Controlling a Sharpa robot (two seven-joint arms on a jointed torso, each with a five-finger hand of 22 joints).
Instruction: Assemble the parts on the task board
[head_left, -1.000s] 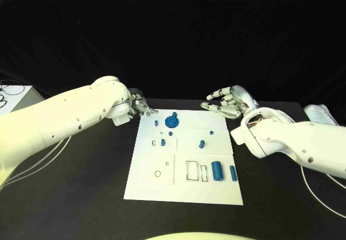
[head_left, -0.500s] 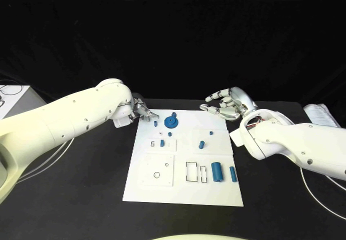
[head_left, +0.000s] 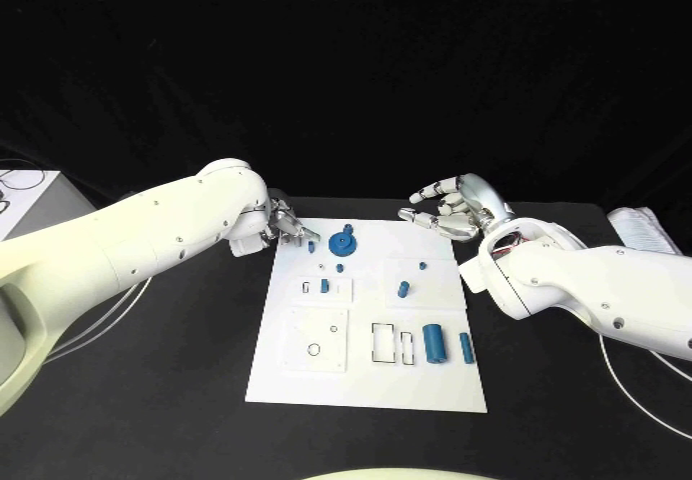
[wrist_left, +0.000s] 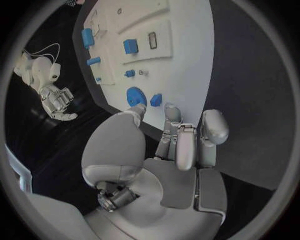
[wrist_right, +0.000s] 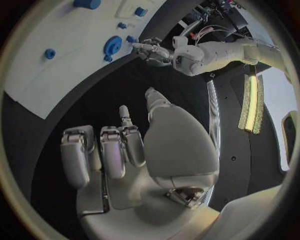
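Observation:
The white task board (head_left: 368, 375) lies in the middle of the table. At its far end sit a blue round disc (head_left: 343, 242) and a small blue piece (head_left: 312, 244). Several more blue parts stand further down, among them two cylinders (head_left: 433, 340) near the right edge. My left hand (head_left: 284, 225) hovers at the board's far left corner, fingers apart and empty. In the left wrist view its fingertips (wrist_left: 171, 111) reach close to the disc (wrist_left: 136, 96) and the small piece (wrist_left: 155, 99). My right hand (head_left: 454, 208) hangs beyond the far right corner, loosely curled and holding nothing.
A white box (head_left: 29, 195) with cables stands at the table's left edge. A pale object (head_left: 642, 230) lies at the right edge. Thin cables (head_left: 635, 390) run over the table beside both arms.
My left hand has slid a little to the right, closer to the small blue piece at the board's far left corner. My right hand has shifted slightly.

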